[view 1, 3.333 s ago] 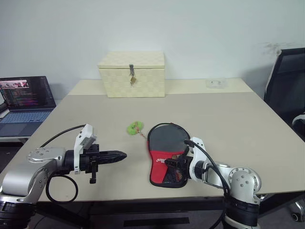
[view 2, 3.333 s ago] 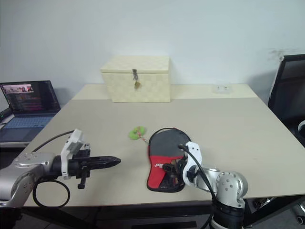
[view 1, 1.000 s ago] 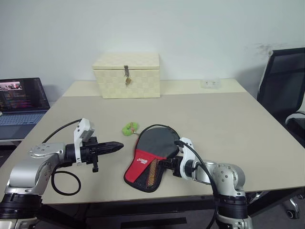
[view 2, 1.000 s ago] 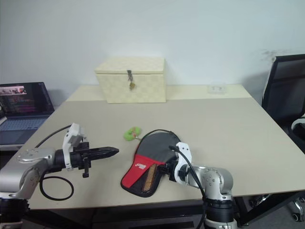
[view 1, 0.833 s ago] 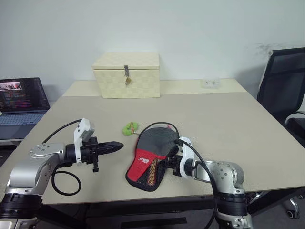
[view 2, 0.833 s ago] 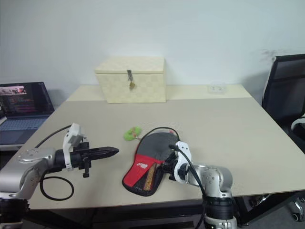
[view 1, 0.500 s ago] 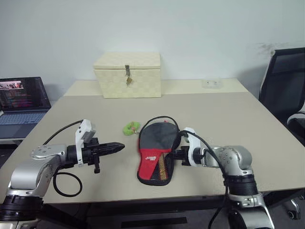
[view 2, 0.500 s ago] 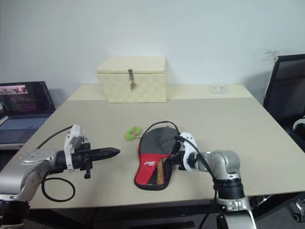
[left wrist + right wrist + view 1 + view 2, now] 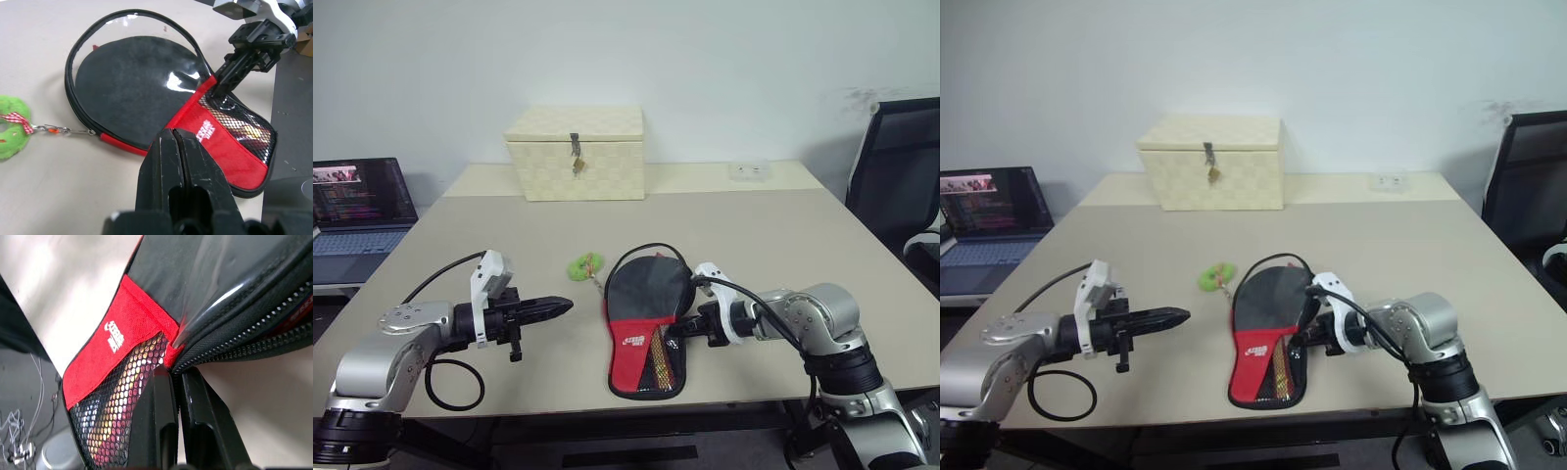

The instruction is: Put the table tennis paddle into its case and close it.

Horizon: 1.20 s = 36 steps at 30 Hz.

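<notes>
Case lies centre-bottom of frame on tabletop, long axis running toward frame bottom, paddle inside. Right hand pinched together on its right zipper edge, nearer arm. Left hand closed, empty, well left, pointing at case.

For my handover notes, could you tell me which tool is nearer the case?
Right. The right tool is shut on the case edge; the left tool hovers apart.

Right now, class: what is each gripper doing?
Left gripper: shut, empty.
Right gripper: shut on the edge of the black-and-red fabric paddle case.
</notes>
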Available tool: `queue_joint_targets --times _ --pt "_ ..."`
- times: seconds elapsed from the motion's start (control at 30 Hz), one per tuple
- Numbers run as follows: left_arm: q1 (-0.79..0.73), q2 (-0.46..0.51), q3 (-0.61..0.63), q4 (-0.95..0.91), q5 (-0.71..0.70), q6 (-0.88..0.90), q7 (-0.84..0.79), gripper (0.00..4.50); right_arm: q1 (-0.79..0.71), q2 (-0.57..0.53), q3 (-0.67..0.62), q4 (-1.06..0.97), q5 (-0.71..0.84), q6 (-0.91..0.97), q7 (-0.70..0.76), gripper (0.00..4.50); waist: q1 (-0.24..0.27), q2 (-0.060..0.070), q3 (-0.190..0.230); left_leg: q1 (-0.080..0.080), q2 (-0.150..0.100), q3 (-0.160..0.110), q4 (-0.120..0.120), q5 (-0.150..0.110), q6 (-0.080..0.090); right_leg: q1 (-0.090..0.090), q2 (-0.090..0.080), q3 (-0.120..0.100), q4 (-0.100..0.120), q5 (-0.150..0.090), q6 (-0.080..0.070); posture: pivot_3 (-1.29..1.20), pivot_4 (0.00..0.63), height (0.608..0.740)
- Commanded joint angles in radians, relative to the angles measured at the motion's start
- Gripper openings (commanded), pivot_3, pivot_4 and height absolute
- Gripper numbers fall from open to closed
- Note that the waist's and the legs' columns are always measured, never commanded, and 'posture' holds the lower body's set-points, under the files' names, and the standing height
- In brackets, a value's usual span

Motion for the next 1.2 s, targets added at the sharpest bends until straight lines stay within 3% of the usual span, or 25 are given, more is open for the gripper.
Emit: queue_joint_targets --times 0.03,0.5,0.83,0.97,1.2 --pt "0.001 0.006 0.029 -0.035 -0.018 0.001 0.001 0.0 -0.01 -0.01 0.023 -0.03 0.018 -0.021 0.039 0.03 0.0 0.0 0.0 0.0 0.0 0.0 0.0 0.0 0.0 0.0 0.0 0.0 0.0 0.0 0.0 0.0 0.15 0.74" --pt "0.003 0.008 0.028 -0.046 -0.017 0.01 0.003 0.0 -0.104 -0.129 0.193 0.132 -0.098 -0.223 0.204 0.03 0.001 0.0 0.0 0.0 0.0 0.0 0.0 0.0 0.0 0.0 0.0 0.0 0.0 0.0 0.0 0.0 0.15 0.74" --pt "0.0 0.003 0.023 -0.048 -0.015 0.009 0.007 0.0 -0.073 -0.118 0.193 0.109 -0.122 -0.211 0.225 0.03 0.002 0.0 0.0 0.0 0.0 0.0 0.0 0.0 0.0 0.0 0.0 0.0 0.0 0.0 0.0 0.0 0.15 0.74" --pt "0.001 -0.002 0.021 -0.048 -0.015 0.007 0.01 0.0 -0.023 -0.13 0.15 0.053 -0.126 -0.189 0.177 1.07 0.005 0.0 0.0 0.0 0.0 -0.001 0.0 0.0 0.0 0.0 0.0 0.0 0.0 0.0 0.0 0.0 0.15 0.74" --pt "0.007 -0.013 0.024 -0.05 -0.017 0.004 0.02 0.0 0.041 -0.216 0.109 -0.124 -0.132 -0.247 0.164 3.54 0.01 0.0 0.0 0.0 0.0 -0.001 0.001 0.0 0.0 0.0 0.0 0.0 0.0 0.0 0.0 0.0 0.15 0.74"
